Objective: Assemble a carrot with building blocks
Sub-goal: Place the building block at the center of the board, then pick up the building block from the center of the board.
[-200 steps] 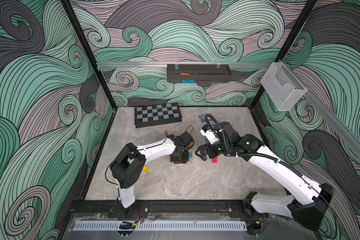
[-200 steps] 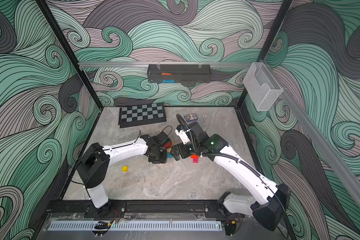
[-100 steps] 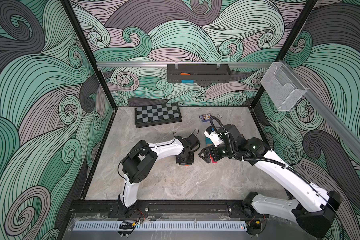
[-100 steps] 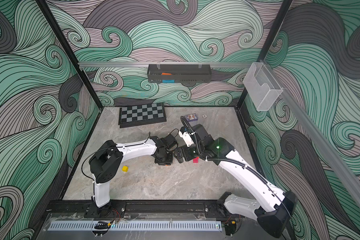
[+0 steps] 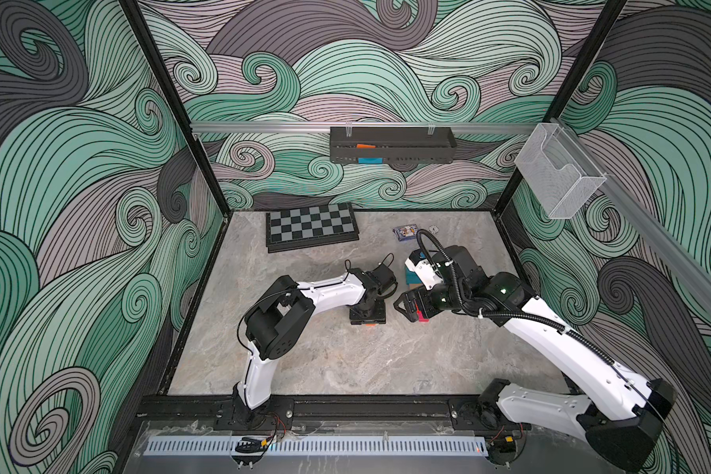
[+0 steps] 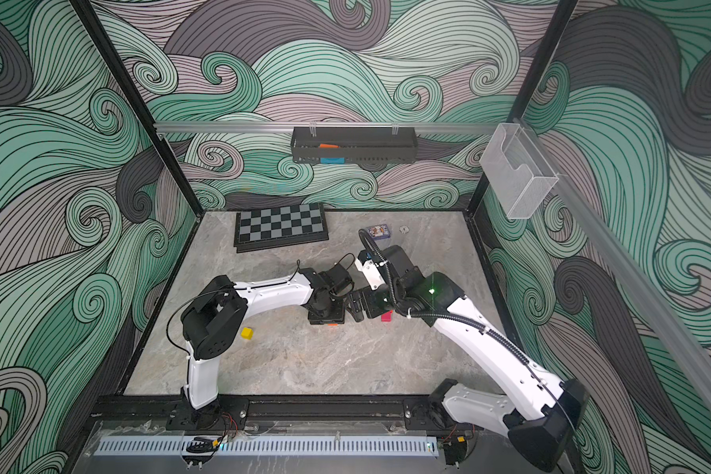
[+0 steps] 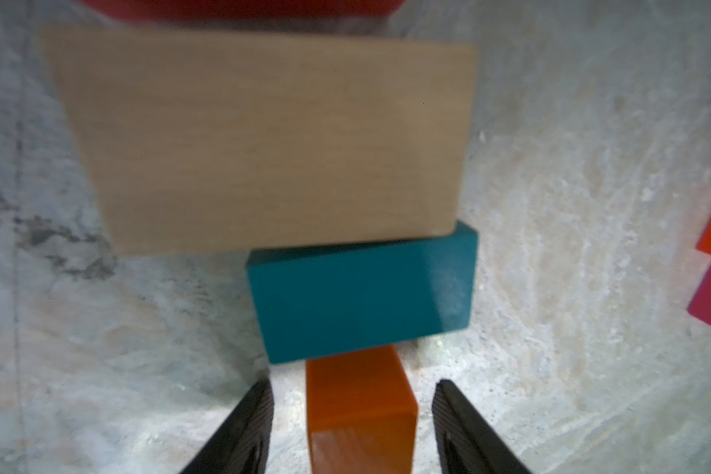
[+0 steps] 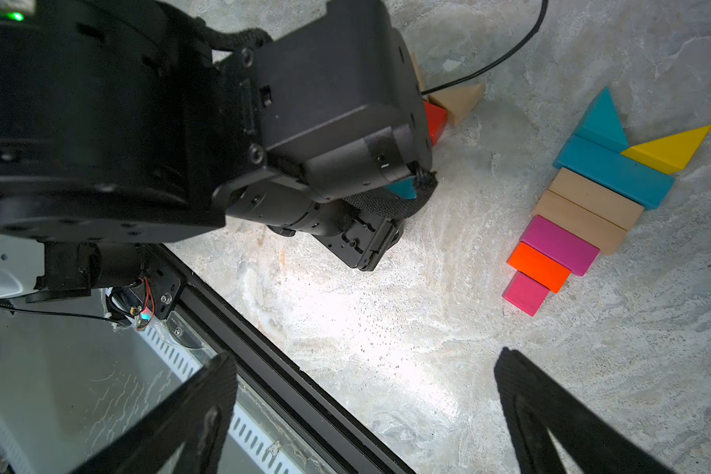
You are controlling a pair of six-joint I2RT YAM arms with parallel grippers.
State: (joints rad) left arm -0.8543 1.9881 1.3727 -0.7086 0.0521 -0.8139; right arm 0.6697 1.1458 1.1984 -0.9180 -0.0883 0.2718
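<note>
where the left gripper (image 7: 352, 385) hangs: near the centre of the table (image 5: 345, 361), pointing down, its fingers (image 7: 247, 427) spread either side of an orange block (image 7: 360, 410), a gap on both sides, pinching nothing.
blocks beyond it: a teal block (image 7: 362, 295) lies against the orange block's far end, then a blurred tan block (image 7: 263, 139) and a red edge (image 7: 239, 6).
right gripper (image 8: 364, 359): at 3 o'clock of the left one, spread wide, nothing between its fingers.
carrot row: from the right wrist, pink cube (image 8: 524, 293), orange bar (image 8: 538, 266), magenta bar (image 8: 559, 244), two tan bars (image 8: 579, 221) and teal bar (image 8: 614, 172) lie side by side, each touching the next, widening in steps. a teal wedge (image 8: 602, 119) and yellow wedge (image 8: 670, 147) sit against the teal bar.
in the way: the left arm's black wrist (image 8: 304, 123) covers the loose blocks. only a red block (image 8: 434, 119), tan wedge (image 8: 456, 100) and teal tip (image 8: 403, 189) peek out.
other things: chequered board (image 5: 310, 223) at 11 o'clock by the back wall, card box (image 5: 405, 233) at 1 o'clock, lone yellow cube (image 6: 246, 333) at 8 o'clock.
</note>
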